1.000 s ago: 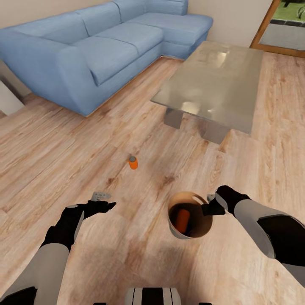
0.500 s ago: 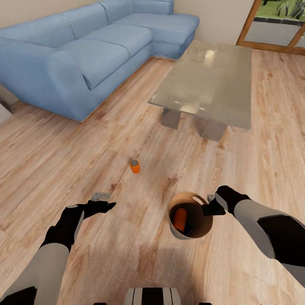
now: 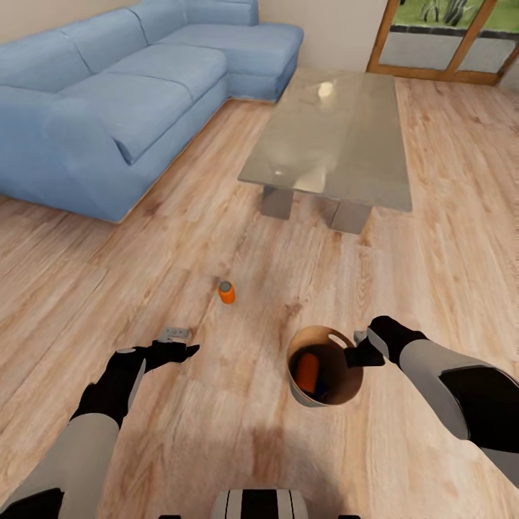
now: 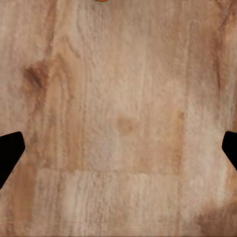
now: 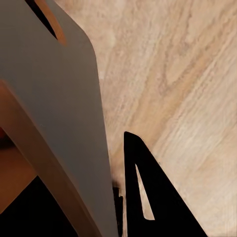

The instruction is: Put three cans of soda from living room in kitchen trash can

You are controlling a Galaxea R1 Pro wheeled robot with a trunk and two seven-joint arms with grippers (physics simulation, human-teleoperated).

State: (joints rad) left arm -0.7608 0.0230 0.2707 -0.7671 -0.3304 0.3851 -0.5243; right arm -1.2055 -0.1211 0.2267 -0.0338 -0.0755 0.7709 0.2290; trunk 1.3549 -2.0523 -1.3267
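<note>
An orange can of soda [image 3: 226, 292] stands upright on the wood floor of the living room, ahead of my left gripper [image 3: 175, 342], which is open and empty well above the floor. In the left wrist view its dark fingertips [image 4: 10, 153] sit far apart over bare floor. The tash can [image 3: 324, 365], pale grey outside and brown inside, hangs by its rim from my right gripper [image 3: 356, 347], which is shut on it. Another can of soda [image 3: 308, 371] lies inside the bin. The right wrist view has the bin's grey wall [image 5: 54, 103] pressed beside a dark finger [image 5: 148, 197].
A blue corner sofa [image 3: 122, 94] fills the far left. A glass coffee table [image 3: 335, 137] stands ahead on the right with nothing on it. Wood-framed glass doors [image 3: 440, 36] are at the back right. Open wood floor lies around the can.
The head view has swung, so sofa and table sit further left and the glass doors show more. Both arms hold the same pose, and the bin stays in the right gripper.
</note>
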